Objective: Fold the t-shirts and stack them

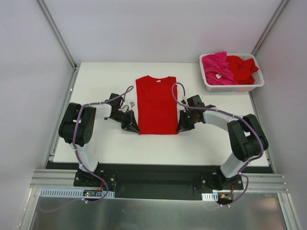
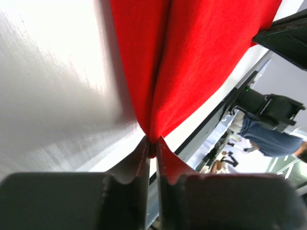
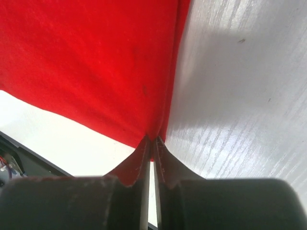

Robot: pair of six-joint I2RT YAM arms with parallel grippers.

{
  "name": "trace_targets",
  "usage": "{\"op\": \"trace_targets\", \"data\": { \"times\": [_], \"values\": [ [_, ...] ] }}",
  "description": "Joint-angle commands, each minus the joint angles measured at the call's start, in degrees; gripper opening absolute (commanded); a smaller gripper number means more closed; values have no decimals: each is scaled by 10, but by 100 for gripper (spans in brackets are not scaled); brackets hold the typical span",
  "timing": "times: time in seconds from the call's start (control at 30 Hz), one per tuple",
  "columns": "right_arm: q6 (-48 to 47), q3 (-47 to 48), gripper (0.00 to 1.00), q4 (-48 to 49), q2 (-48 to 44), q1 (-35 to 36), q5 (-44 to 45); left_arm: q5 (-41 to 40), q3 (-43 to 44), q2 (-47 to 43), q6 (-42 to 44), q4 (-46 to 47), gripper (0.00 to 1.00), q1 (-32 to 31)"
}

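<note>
pinching its near hem corners, left gripper [image 2: 152, 146] and right gripper [image 3: 152, 143] hold the limp, light red t-shirt [image 1: 156, 103] well.

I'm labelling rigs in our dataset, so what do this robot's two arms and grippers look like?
Both arms match: the left arm and right arm have bulky black joint housings joined by white links, with a purple-grey cable looping loosely along each. The left gripper and right gripper are black, each with two fingers tapering to thin wedge tips. No markings are visible.
</note>
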Motion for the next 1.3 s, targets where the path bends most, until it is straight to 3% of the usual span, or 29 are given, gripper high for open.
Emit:
{"op": "trace_targets", "data": {
  "times": [0.0,0.57,0.93,1.27],
  "values": [
    [-4,16,1,-8,-3,-3,4,4,13,-15,19,-10,0,-5],
    [8,-63,1,-32,-113,17,-6,-23,-67,-99,2,-26,0,-5],
    [52,-151,1,-24,-202,87,20,-34,-148,-199,-27,-38,0,-16],
    [86,-212,1,-59,-312,131,47,-72,-225,-322,-99,-52,0,-113]
  ]
}}
